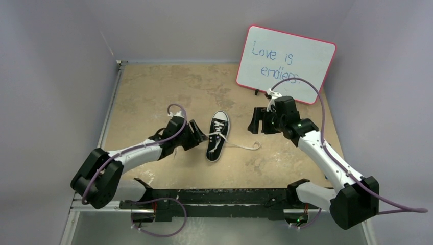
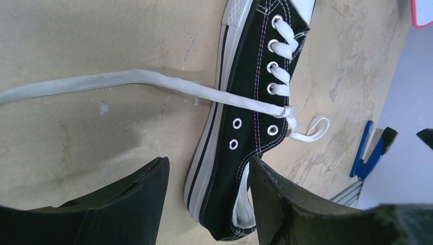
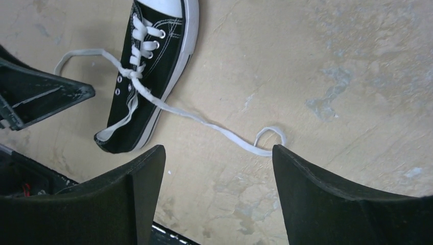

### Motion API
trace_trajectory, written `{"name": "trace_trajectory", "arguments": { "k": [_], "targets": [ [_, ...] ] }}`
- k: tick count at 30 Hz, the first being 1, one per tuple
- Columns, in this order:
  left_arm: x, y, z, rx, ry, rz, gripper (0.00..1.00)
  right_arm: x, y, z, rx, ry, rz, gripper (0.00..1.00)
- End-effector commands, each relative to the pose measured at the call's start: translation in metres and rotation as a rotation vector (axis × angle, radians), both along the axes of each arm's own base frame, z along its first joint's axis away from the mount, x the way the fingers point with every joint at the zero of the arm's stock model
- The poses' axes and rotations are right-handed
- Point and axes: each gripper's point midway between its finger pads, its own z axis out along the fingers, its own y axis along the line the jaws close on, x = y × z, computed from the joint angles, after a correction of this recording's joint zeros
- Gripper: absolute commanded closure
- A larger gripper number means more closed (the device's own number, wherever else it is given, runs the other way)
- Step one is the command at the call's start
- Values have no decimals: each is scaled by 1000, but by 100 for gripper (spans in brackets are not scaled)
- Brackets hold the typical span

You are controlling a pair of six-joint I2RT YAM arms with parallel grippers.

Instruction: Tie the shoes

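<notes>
The shoe [image 1: 218, 137] is a black sneaker with a white toe cap, lying mid-table with its toe toward the back. Its white laces cross at a knot [image 2: 288, 111] near the upper eyelets. One lace [image 2: 127, 79] trails left over the table. The other lace [image 3: 214, 127] runs right and ends in a small curl [image 3: 270, 135]. My left gripper [image 1: 199, 135] hovers open just left of the shoe, whose heel [image 2: 224, 204] shows between the fingers, ungripped. My right gripper [image 1: 254, 122] hangs open to the right, above the curl, holding nothing.
A red-edged whiteboard [image 1: 286, 64] with blue writing leans against the back right wall. A blue clip-like object [image 2: 365, 150] sits at the table's right edge. Grey walls close the left, back and right sides. The arms' black base rail [image 1: 214, 196] runs along the near edge.
</notes>
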Motion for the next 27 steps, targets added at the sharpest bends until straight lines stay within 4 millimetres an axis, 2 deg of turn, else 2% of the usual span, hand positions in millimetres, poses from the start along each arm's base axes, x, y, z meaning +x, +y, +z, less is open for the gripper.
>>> {"name": "trace_trajectory", "arguments": {
  "k": [1,4,7,11,14,18,21,24,27],
  "targets": [
    [4,-45,24,-234,-25,-20,42,-13,5,8,65,-14,17,22],
    [-6,-73,31,-278,-42,-69,42,-23,2,5,65,-8,27,22],
    [-13,-91,37,-340,-56,-75,42,-33,2,1,75,3,41,22],
    [-19,-92,45,-381,-83,-60,41,-39,3,-8,90,50,30,22],
    [-24,-78,48,-284,-106,-75,40,-44,5,-16,99,115,15,22],
    [-27,-24,41,52,-140,-98,32,-35,-4,-26,35,140,-40,22],
    [-25,7,36,300,-168,-231,32,-29,-7,-32,12,178,-81,22],
    [-17,19,32,546,-244,-483,35,-24,-6,-42,1,224,-108,23],
    [4,4,36,592,-379,-671,36,-21,-8,-48,-27,258,-117,23]
  ]
}}
